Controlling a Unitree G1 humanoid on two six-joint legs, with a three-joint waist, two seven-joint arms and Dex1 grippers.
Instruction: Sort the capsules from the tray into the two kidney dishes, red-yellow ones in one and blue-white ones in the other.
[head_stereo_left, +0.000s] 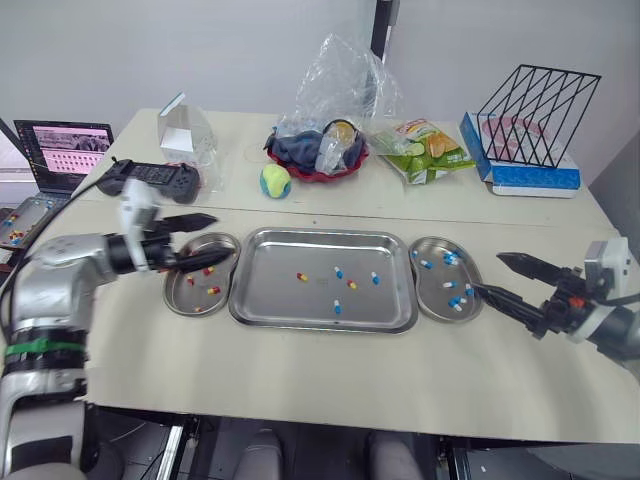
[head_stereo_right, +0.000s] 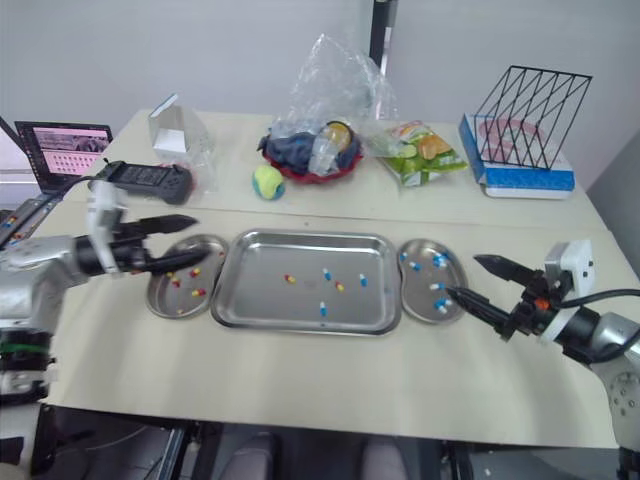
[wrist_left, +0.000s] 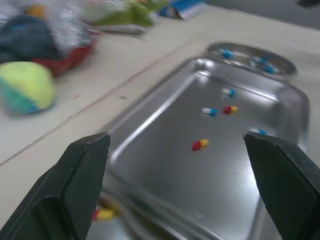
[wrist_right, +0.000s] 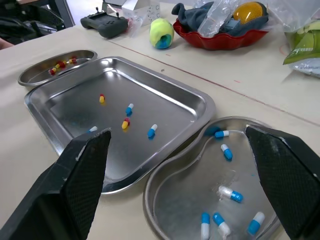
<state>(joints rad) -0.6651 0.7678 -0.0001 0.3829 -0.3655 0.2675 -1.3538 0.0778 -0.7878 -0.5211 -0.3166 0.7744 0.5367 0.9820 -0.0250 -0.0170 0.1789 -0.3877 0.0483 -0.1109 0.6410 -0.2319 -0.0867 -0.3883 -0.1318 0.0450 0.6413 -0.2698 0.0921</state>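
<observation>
Right wrist view resolves blue-white capsules (wrist_right: 231, 195) in the kidney dish (wrist_right: 146, 200) ahead of the spread right claw (wrist_right: 177, 130).

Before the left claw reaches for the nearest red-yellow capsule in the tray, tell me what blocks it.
Nothing visible does. The open left claw hangs over the left kidney dish; only the tray rim lies between it and the capsule.

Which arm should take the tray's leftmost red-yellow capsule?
Left. The open left claw hovers at the red-yellow dish, nearer that capsule; the right claw sits beyond the blue-white dish.
</observation>
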